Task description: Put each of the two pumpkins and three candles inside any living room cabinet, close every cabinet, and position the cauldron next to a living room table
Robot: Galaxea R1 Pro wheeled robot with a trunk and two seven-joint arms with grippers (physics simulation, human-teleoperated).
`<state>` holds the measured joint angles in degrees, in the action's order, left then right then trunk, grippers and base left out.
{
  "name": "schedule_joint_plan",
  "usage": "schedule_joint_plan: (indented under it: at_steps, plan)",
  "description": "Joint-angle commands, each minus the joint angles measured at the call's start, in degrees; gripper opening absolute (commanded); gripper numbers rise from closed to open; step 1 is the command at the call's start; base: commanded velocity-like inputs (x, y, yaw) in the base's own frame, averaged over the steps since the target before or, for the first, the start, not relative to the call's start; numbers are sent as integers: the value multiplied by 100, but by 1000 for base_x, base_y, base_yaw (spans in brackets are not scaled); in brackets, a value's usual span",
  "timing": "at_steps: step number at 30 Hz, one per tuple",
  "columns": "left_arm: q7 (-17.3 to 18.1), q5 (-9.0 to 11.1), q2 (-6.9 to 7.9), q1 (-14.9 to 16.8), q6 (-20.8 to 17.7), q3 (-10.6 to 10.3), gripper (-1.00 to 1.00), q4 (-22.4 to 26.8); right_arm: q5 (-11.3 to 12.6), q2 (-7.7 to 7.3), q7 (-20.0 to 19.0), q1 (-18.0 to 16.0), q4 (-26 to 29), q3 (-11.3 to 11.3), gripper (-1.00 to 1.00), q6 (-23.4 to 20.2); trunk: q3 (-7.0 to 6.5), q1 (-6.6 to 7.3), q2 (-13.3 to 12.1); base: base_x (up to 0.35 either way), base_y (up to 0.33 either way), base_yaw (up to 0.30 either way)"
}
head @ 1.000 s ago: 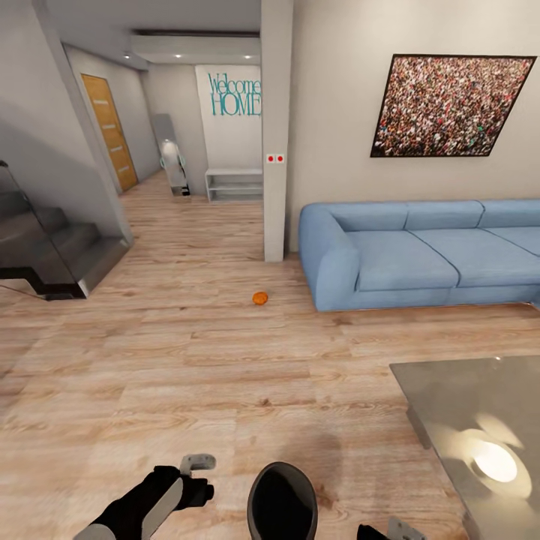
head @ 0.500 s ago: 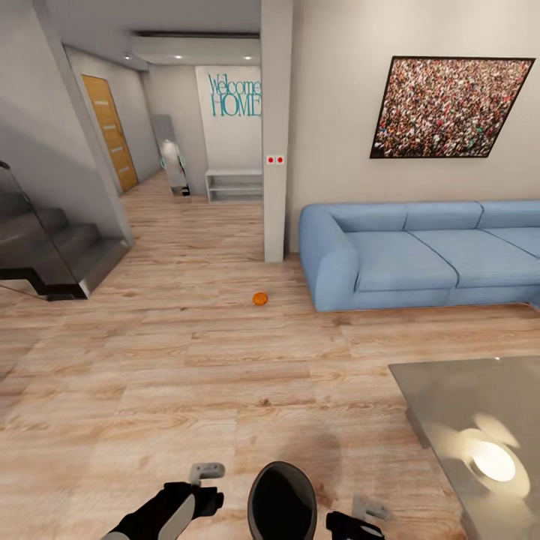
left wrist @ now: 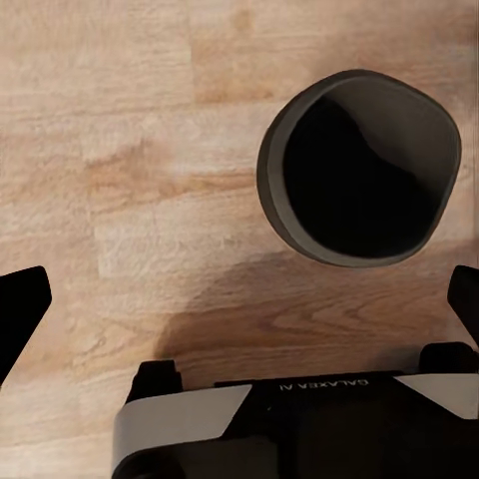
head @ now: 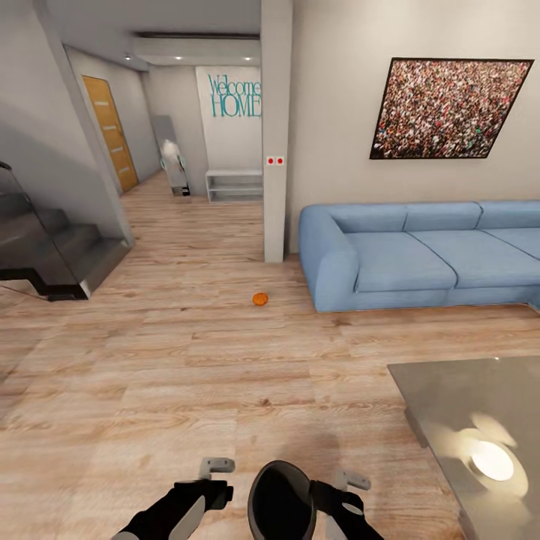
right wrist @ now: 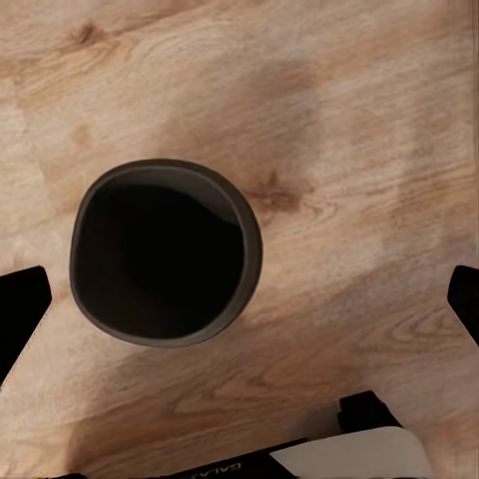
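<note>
The black cauldron (head: 281, 499) stands on the wood floor right in front of me, its wide mouth facing up. My left gripper (head: 215, 469) hovers just left of it and my right gripper (head: 350, 480) just right of it. Both are open and hold nothing. From the left wrist the cauldron (left wrist: 359, 165) lies ahead of the open gripper (left wrist: 242, 304); from the right wrist the cauldron (right wrist: 165, 249) lies ahead of that open gripper (right wrist: 242, 299). One orange pumpkin (head: 259, 298) sits on the floor far ahead, near the sofa's arm. The glossy grey table (head: 450, 397) is at lower right. The candles and the cabinet are out of view.
A blue sofa (head: 420, 255) lines the right wall under a framed picture (head: 450, 109). A white pillar (head: 276, 135) stands left of it. A dark staircase (head: 52, 247) is at the left, and a hallway with a white shelf (head: 234, 184) runs back.
Both arms have swung inward towards the cauldron: the left gripper moved right, and the right gripper came up from the bottom edge to the cauldron's right side.
</note>
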<state>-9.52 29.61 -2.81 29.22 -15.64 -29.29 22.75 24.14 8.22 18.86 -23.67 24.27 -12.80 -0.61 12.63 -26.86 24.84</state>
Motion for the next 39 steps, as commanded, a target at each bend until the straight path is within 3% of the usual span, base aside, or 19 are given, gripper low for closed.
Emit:
schedule_joint_plan:
  at_steps: [1, 5, 16, 31, 39]
  plan:
    - [-50, 56, 3, 5, 17, -62, 100, 10, 48, -5, 47, -3, 7, -51, 100, 22, -8, 19, -32, 0, 0, 0]
    - [-50, 41, 1, 5, 65, -146, 100, 35, 47, -8, 48, -1, 9, -54, 100, 107, -80, 107, -192, 0, 0, 0]
    - [-29, 48, 0, -1, 87, -182, 100, 68, 47, -18, 48, 1, 7, -54, 100, 289, -80, 107, -192, 0, 0, 0]
    - [2, 68, -36, 1, 68, -172, 100, 134, 47, -7, -16, 0, -1, -63, 100, 267, 189, -222, 410, 0, 0, 0]
    - [-37, 125, -107, 2, -10, -161, 100, 536, 47, -12, -22, 0, -2, -65, 100, 263, 333, -398, 730, 0, 0, 0]
